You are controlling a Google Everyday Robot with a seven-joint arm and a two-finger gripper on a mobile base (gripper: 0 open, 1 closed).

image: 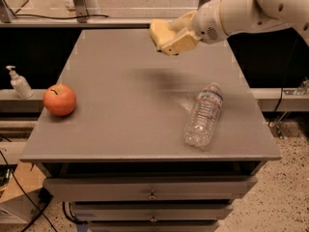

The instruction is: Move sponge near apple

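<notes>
My gripper (pixel 169 38) hangs above the back middle of the grey table (pixel 120 124), at the end of the white arm that reaches in from the upper right. It is shut on the pale yellow sponge (pixel 158 31), which it holds in the air, clear of the tabletop. The cream-yellow fingers (pixel 182 42) partly cover the sponge. The red-orange apple (pixel 60 99) sits at the table's left edge, far to the lower left of the gripper.
A clear plastic water bottle (pixel 203 114) lies on its side at the right front of the table. A white pump dispenser (pixel 19 82) stands on a ledge left of the table. Drawers (pixel 152 190) sit under the tabletop.
</notes>
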